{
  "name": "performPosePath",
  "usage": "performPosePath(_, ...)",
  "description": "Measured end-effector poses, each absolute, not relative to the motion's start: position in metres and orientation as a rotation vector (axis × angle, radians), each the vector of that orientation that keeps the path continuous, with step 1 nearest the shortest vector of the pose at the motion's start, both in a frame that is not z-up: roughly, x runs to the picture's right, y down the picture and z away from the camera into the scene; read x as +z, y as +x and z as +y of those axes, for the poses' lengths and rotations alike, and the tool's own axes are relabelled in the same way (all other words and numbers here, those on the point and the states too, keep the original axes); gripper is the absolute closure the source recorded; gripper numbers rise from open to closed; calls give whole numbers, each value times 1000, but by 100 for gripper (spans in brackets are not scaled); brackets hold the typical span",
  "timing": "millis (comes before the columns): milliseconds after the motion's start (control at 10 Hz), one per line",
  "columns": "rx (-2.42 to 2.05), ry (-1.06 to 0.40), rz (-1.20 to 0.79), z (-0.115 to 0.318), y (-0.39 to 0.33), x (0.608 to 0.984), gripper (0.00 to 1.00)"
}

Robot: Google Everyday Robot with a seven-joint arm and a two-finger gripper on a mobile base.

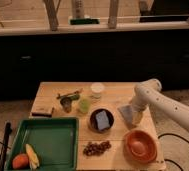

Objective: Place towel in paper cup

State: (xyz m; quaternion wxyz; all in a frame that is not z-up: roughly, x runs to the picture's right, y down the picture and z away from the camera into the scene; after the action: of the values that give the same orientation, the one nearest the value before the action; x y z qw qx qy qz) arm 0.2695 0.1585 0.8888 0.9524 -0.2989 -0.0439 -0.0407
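The towel [128, 114], a pale grey-blue cloth, lies on the wooden table [118, 95] to the right of the black bowl [95, 123]. My gripper [133, 111] hangs at the end of the white arm [158, 100] that comes in from the right. It is down at the towel's right side, touching or just above it. The paper cup [96, 90], white with a round rim, stands upright at the back middle of the table, well left of the gripper.
The black bowl holds a stiff light-blue rectangle [102, 119]. A green cup [83, 105] and a dark metallic cup [66, 103] stand left of it. An orange bowl [140, 146], grapes [97, 148] and a green tray [50, 137] with fruit are in front.
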Motion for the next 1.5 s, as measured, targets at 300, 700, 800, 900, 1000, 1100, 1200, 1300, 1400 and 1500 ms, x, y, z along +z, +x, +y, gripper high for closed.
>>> performPosePath(300,-90,-583,-135,154,272,887,20)
performPosePath(700,-120,-568,-183,149,273,886,20)
performPosePath(800,-123,-574,-189,150,273,886,20)
performPosePath(900,-128,-579,-198,150,272,886,20)
performPosePath(1000,-134,-583,-205,150,269,888,20)
performPosePath(1100,-135,-585,-210,150,268,889,20)
performPosePath(1200,-135,-592,-214,152,268,890,20)
performPosePath(1300,-136,-597,-220,155,267,891,22)
performPosePath(1400,-142,-602,-227,156,265,893,28)
performPosePath(1500,-148,-604,-234,156,262,894,37)
